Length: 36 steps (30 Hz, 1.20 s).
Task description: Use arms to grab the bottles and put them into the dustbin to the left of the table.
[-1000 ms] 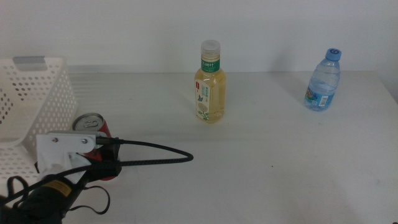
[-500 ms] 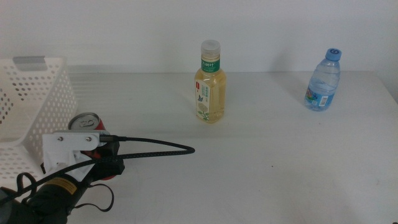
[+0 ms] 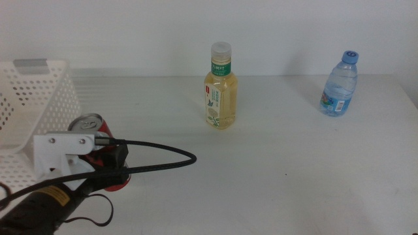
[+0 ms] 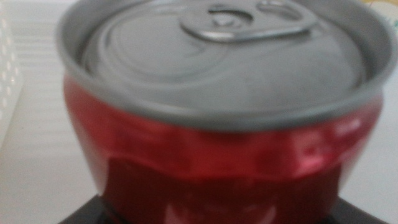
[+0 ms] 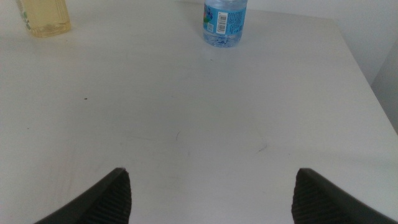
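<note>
— Since a second ago, what is changing in the middle view?
— Compared with then, the left arm (image 3: 62,179) is sitting a little higher and nearer the dustbin (image 3: 29,108), and the red soda can (image 3: 91,130) is going with it, its top now tilting toward the dustbin wall. The left claw (image 3: 98,160) itself is showing beside the white housing, its jaws closed on the can. The tea bottle (image 3: 221,88) and the water bottle (image 3: 339,85) are standing upright on the tabletop (image 3: 274,170), well apart from the claw on its far right side.

— And the left wrist view?
— The red soda can (image 4: 217,118) is filling almost the whole picture, pull tab up, with dark jaw edges showing only at its base; it is sitting in the claw, seemingly gripped.

— The right wrist view?
— The right claw (image 5: 211,193) is hanging spread wide over bare tabletop (image 5: 186,124), holding nothing. Ahead of it the water bottle (image 5: 224,22) is standing, and the tea bottle (image 5: 43,15) farther off to the side.
</note>
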Available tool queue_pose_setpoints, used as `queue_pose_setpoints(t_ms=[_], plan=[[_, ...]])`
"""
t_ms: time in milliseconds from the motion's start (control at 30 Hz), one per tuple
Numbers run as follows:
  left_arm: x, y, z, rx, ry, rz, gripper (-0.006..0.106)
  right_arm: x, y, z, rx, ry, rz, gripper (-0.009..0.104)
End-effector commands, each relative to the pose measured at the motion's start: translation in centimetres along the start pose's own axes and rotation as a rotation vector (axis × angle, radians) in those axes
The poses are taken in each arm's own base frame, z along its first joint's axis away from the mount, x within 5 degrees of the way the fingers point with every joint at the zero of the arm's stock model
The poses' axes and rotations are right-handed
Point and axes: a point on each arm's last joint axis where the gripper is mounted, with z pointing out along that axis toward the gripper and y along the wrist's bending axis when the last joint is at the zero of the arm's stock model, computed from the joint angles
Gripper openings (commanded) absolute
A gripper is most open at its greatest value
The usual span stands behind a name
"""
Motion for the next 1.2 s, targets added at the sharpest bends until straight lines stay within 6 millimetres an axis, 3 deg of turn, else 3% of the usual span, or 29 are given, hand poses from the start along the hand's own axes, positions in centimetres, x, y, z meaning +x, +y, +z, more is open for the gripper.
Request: queue_pose_setpoints(t_ms=[0,267,467,700,967,1167], plan=[[-2.7,-0.5,-0.8,0.027,-0.139,-0.012,0.003,-1.6,-0.1,-0.6,0.011,-0.127,-0.019,0.068],[-5.3,-1.0,-2.9,0.021,-0.081,-0.001,0.003,-1.6,-0.1,-0.6,0.011,-0.127,-0.019,0.068],[-8.9,-1.9,-3.3,0.017,0.105,0.081,0.003,-1.6,-0.1,-0.6,0.011,-0.127,-0.019,0.068],[-12.9,-1.5,-3.4,-0.033,0.262,0.08,0.003,-1.6,-0.1,-0.6,0.011,-0.127,-0.019,0.068],[-18.5,1.1,-3.4,-0.14,0.427,0.093,0.003,-1.6,-0.1,-0.6,0.011,-0.127,-0.019,0.068],[-21.4,4.3,-1.8,-0.182,0.573,0.073,0.003,-1.6,-0.1,-0.6,0.011,-0.127,-0.019,0.068]])
